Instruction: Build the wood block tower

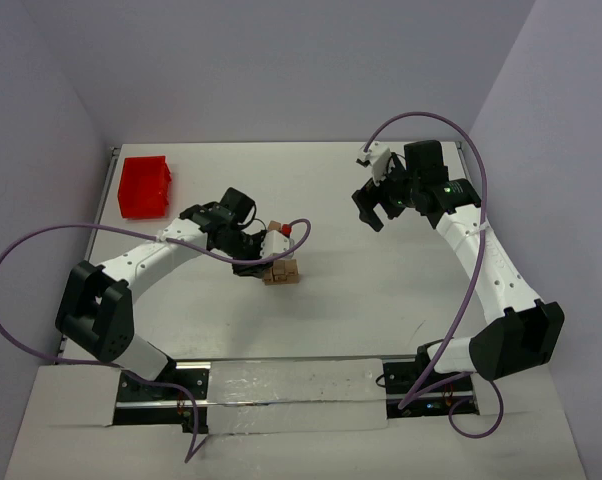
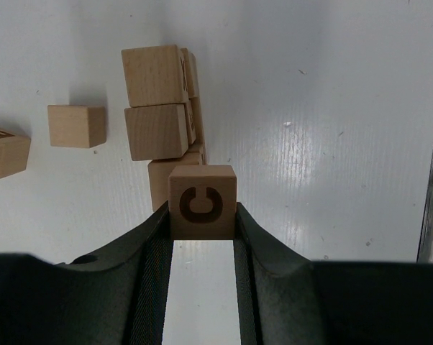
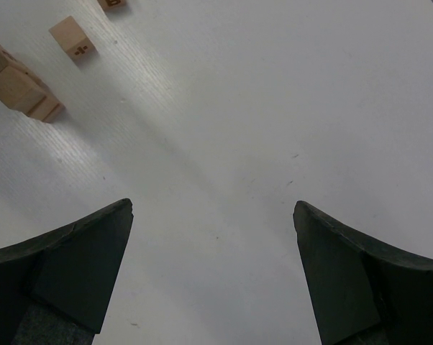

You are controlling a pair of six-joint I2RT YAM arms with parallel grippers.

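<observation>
Gripping one cube point(image 2: 202, 198), left hand point(image 2: 202, 217) overlooks stacked-cube group point(image 2: 157, 131), two loose cubes point(image 2: 76, 126) point(image 2: 4, 151).

a red bin point(image 1: 144, 187) sits near the far left corner of the white table point(image 1: 361, 290), close to the lilac wall point(image 1: 281, 70).

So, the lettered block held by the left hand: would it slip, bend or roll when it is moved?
The lettered block looks like solid wood, so it is probably stiff and light. The left hand presses on two flat opposite sides, so the grip likely holds, though smooth wood may slide a little. With its flat faces, it should sit rather than roll.
</observation>
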